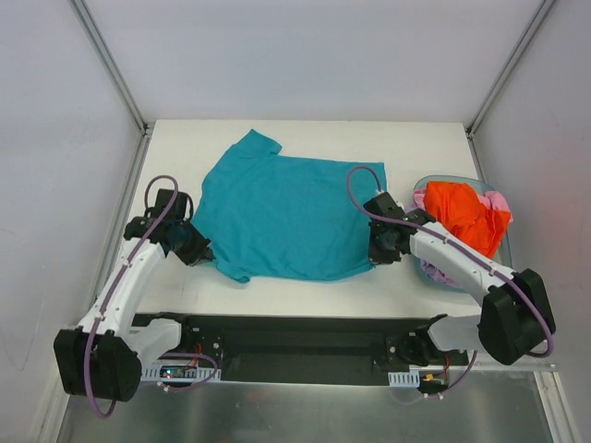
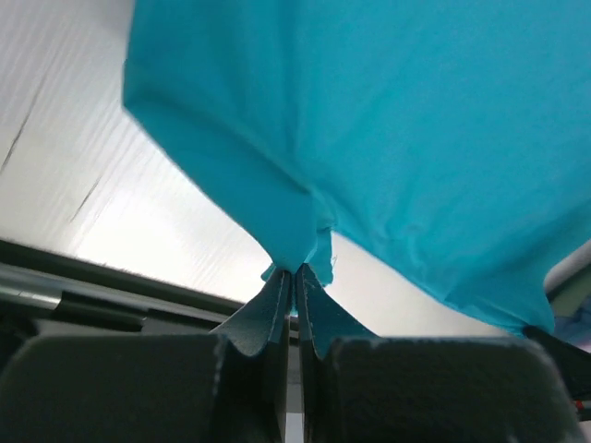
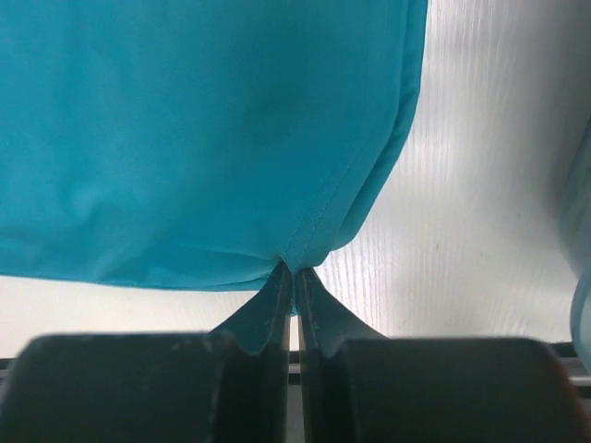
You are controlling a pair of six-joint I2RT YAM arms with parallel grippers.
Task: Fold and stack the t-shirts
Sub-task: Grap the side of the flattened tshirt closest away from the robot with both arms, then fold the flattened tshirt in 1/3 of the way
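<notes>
The white table [image 1: 425,152] fills the floor of a pale-walled booth, with both arms bolted at its 6 o'clock edge. The teal shirt [image 1: 286,217] is the biggest thing on it. It lies in the middle, spread open and mostly flat, with one short sleeve poking out toward 11 o'clock.

At 3 o'clock a shallow bluish see-through tub [image 1: 448,178] sits hard against the table's right edge. It is heaped above its rim. The orange-red shirt [image 1: 466,217] is bunched on top, the pink shirt [image 1: 499,201] shows at the tub's 2 o'clock side, and a bit of lavender shirt [image 1: 441,274] peeps out at its 7 o'clock rim.

Bare tabletop runs in a broad band along 12 o'clock and down the 9 o'clock side. Only a thin strip separates the teal hem from the 6 o'clock edge. The shirt's 3 o'clock side lies near the tub but apart from it.

The cloth is smooth with a few soft creases, and it rises and puckers where it is pinched. The left gripper [image 2: 295,272] is clamped tight on the shirt's 8 o'clock corner. The right gripper [image 3: 295,269] is squeezed closed on the stitched hem at the 4 o'clock corner. At both corners the cloth is drawn up off the table.
</notes>
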